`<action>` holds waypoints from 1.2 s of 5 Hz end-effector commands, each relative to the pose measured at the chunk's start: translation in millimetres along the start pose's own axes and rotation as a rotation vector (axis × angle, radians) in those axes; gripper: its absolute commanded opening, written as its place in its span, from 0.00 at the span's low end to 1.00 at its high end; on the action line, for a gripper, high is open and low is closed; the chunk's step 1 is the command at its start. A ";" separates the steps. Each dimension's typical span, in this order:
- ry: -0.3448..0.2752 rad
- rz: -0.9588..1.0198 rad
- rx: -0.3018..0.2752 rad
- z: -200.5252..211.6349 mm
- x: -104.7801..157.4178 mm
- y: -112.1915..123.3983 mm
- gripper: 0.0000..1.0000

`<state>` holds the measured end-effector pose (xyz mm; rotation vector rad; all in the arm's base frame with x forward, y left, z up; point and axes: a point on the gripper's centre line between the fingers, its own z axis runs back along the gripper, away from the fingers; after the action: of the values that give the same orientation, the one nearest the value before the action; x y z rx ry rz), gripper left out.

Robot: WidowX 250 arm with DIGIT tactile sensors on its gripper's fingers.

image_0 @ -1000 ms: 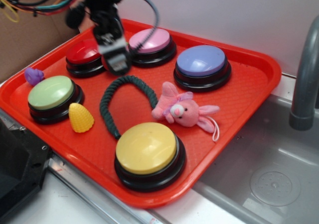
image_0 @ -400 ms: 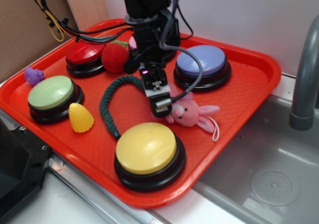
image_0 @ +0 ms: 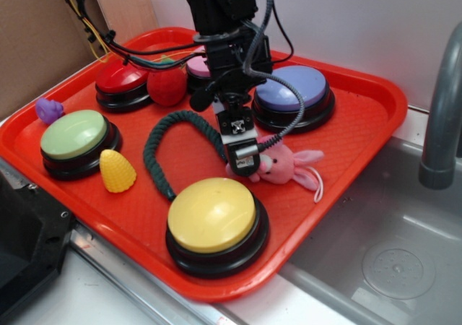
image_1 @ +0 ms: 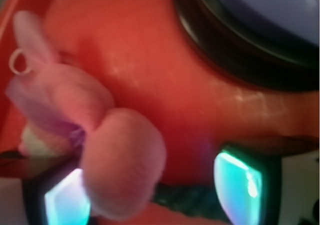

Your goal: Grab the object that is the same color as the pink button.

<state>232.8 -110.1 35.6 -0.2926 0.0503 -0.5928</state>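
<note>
A red tray (image_0: pixel 361 115) holds 4 other dome buttons: red (image_0: pixel 119 79), green (image_0: pixel 73 133), yellow (image_0: pixel 211 214), lavender-blue (image_0: pixel 299 87); also a green rope (image_0: pixel 162 133), yellow corn toy (image_0: pixel 116 170), plush strawberry (image_0: pixel 167 85).

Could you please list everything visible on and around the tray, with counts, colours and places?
Red plastic tray: one, on the counter beside the sink.
Large round dome buttons on black bases: five; yellow front, green left, red back left, pale pink back, mostly hidden by the arm, lavender-blue back right.
Small pink plush bunny: one, mid-tray, right of the rope.
Dark green braided rope: one, curved, centre.
Red plush strawberry: one, beside the red button.
Yellow corn-shaped toy: one, front left.
Small purple toy: one, far left.
Grey metal sink and faucet: right.
Black robot arm: end effector open around the bunny.
</note>
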 end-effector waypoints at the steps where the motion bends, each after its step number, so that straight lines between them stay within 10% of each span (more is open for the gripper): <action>1: -0.030 0.003 -0.042 4.3 2.0 -3.1 0.00; 3: 0.006 0.076 -0.079 3.1 4.0 -4.7 0.00; 6: -0.066 0.468 0.182 116.5 -38.9 7.3 0.00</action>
<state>215.6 -42.6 129.2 -0.1078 0.0597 -0.1138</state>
